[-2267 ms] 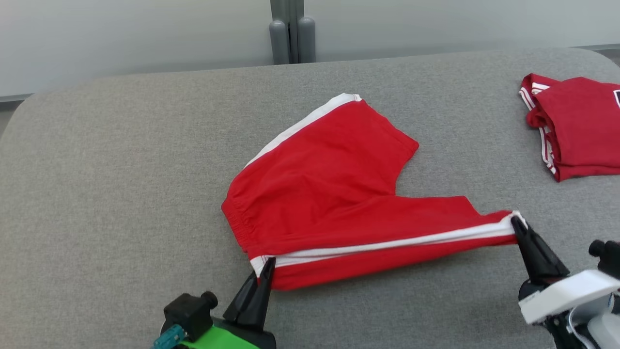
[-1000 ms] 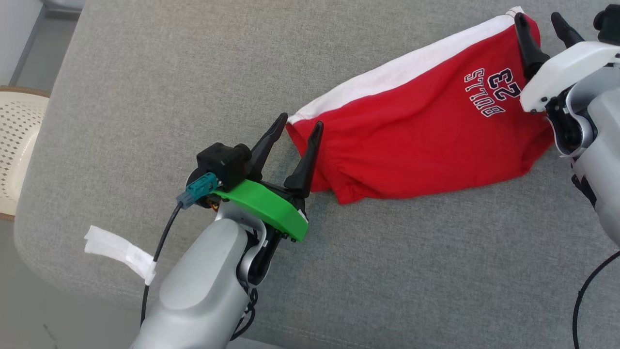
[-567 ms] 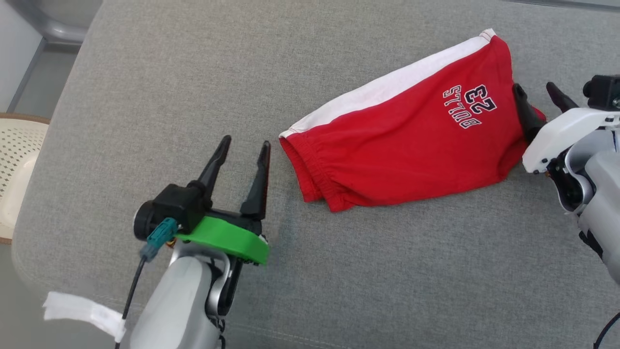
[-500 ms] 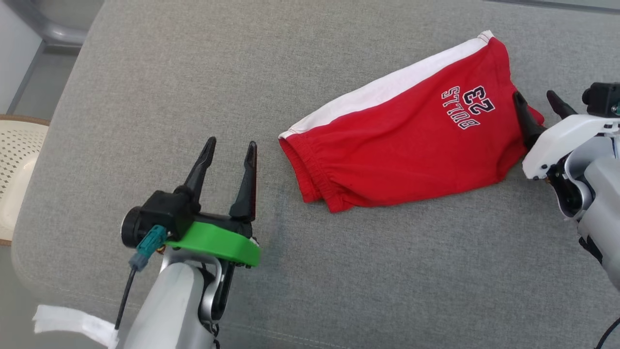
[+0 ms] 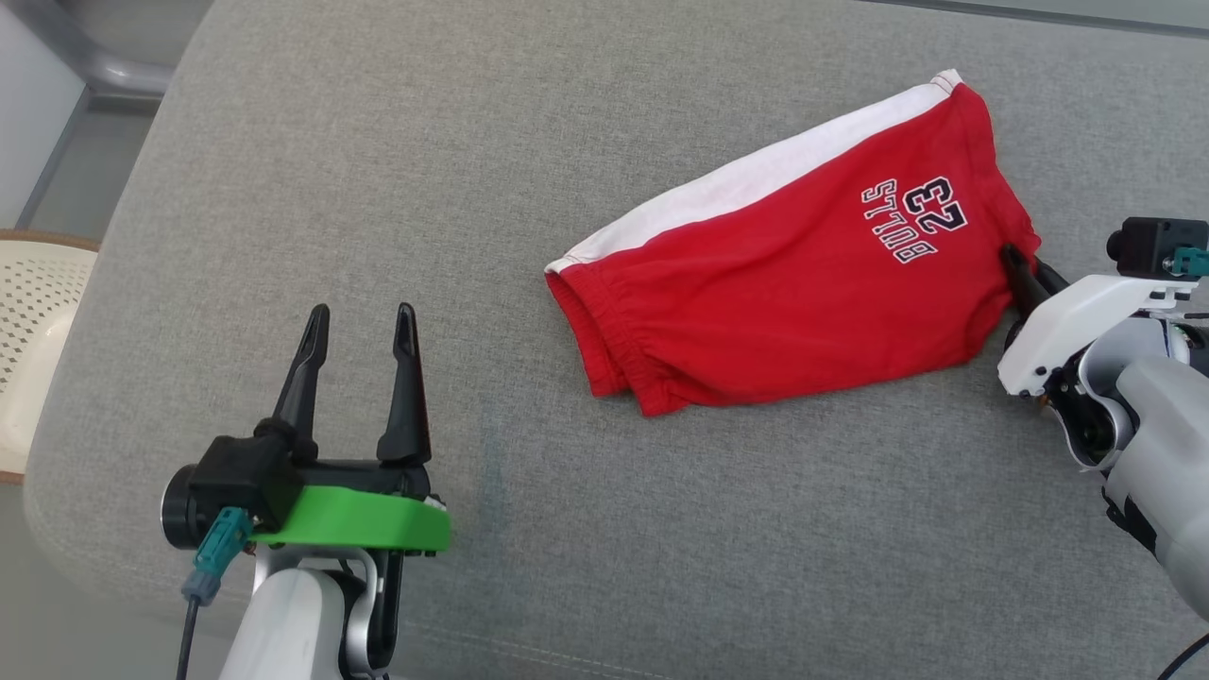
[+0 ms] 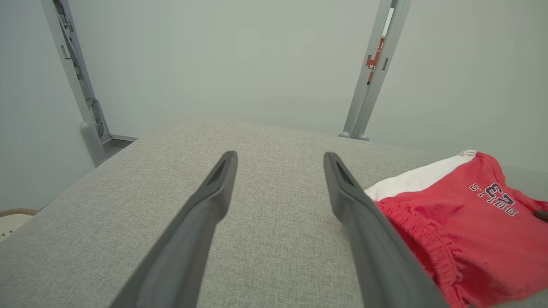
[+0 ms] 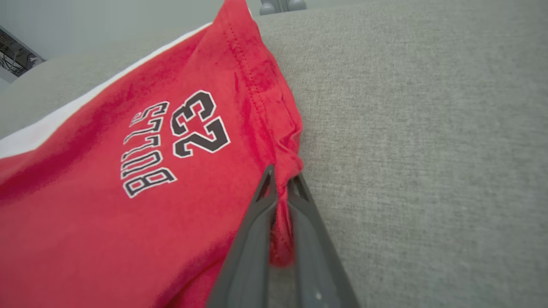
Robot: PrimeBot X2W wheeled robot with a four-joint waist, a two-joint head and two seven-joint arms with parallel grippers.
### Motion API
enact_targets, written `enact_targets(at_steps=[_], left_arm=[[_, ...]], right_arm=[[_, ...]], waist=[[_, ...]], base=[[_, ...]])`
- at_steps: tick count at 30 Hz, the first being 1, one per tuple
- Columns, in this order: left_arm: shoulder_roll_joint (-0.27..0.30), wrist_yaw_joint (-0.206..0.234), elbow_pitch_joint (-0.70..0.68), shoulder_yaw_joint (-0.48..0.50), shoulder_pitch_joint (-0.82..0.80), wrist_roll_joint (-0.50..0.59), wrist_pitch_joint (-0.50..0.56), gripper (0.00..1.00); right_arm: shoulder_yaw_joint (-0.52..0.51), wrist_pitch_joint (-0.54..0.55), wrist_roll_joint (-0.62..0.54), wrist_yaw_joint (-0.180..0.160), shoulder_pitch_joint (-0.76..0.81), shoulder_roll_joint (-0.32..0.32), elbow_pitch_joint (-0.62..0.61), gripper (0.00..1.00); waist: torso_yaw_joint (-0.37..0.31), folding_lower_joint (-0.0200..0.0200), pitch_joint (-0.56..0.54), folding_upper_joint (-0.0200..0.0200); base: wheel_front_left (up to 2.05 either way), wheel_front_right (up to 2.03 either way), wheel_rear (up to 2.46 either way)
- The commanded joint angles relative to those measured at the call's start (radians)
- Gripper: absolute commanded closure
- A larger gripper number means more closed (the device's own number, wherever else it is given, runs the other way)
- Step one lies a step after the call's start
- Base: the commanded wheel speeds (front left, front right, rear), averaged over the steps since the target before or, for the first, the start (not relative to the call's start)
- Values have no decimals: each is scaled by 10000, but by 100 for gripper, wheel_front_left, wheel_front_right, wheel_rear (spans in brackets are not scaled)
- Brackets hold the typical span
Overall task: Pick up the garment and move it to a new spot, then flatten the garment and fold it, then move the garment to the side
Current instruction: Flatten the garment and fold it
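The garment (image 5: 784, 274) is a pair of red shorts with a white side stripe and a "BULLS 23" print, folded in half on the grey table. My right gripper (image 5: 1025, 269) is shut on the garment's right hem; in the right wrist view the red cloth (image 7: 171, 184) is pinched between the two dark fingers (image 7: 261, 222). My left gripper (image 5: 359, 326) stands open over bare table, well left of the elastic waistband (image 5: 604, 340). In the left wrist view its spread fingers (image 6: 214, 201) frame empty cloth surface, and the garment (image 6: 466, 222) lies to the right.
The grey padded table (image 5: 472, 142) has its rounded corner at the lower left, near my left arm. A pale perforated basket (image 5: 33, 331) sits off the table's left edge. Grey metal posts (image 6: 372, 72) stand behind the table against a pale wall.
My left gripper let go of the waistband and drew back left. My right gripper slid down the right hem and closed on it. The camera has shifted since the earliest frame.
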Motion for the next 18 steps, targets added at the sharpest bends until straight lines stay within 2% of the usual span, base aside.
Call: enact_targets(at_steps=[1,11,18], left_arm=[[21,-49,0,14,158,120,-29,0],[22,-249,200,156,527,433,-29,0],[23,-407,299,480,860,749,-31,0]], right_arm=[[0,-123,157,-16,205,-13,-33,100],[-399,-538,650,-16,1183,-364,-594,100],[-1818,-540,404,-16,2450,-880,-1184,100]], waist=[[-93,0,-93,0],[-962,0,-936,0],[-1562,0,-1391,0]], base=[[0,0,0],[0,0,0],[0,0,0]])
